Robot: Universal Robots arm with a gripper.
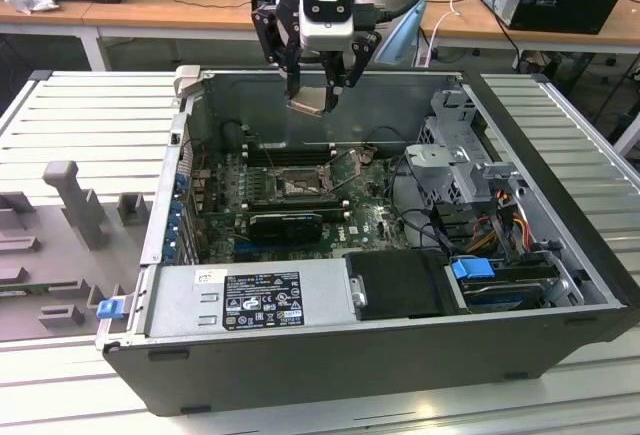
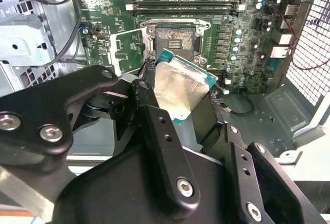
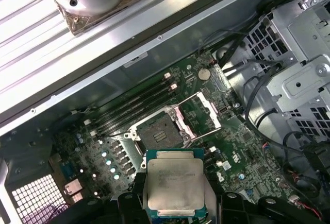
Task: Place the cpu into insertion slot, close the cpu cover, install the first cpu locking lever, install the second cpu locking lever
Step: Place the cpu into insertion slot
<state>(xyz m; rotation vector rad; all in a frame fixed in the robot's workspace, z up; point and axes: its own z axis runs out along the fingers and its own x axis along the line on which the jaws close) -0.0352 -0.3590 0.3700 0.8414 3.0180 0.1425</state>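
My gripper [image 1: 318, 98] hangs above the open computer case, shut on the cpu [image 1: 308, 105], a pale silvery square chip tilted between the fingers. Both wrist views show the cpu [image 2: 180, 87] [image 3: 174, 185] held by its edges in the black fingers [image 2: 154, 126]. Below it on the green board, the insertion slot [image 1: 297, 186] [image 2: 175, 38] [image 3: 160, 131] lies bare and open. The cpu cover [image 3: 198, 115] [image 2: 128, 50] [image 1: 350, 167] is flipped up beside the slot, its window showing the board behind. The cpu is well above the slot, not touching it.
Long black memory sticks [image 1: 285, 152] lie behind the slot. A black card [image 1: 285, 223] sits in front of it. A metal drive cage [image 1: 460, 145] and cables [image 1: 500, 215] fill the case's right side. A power supply box [image 1: 250, 300] spans the front.
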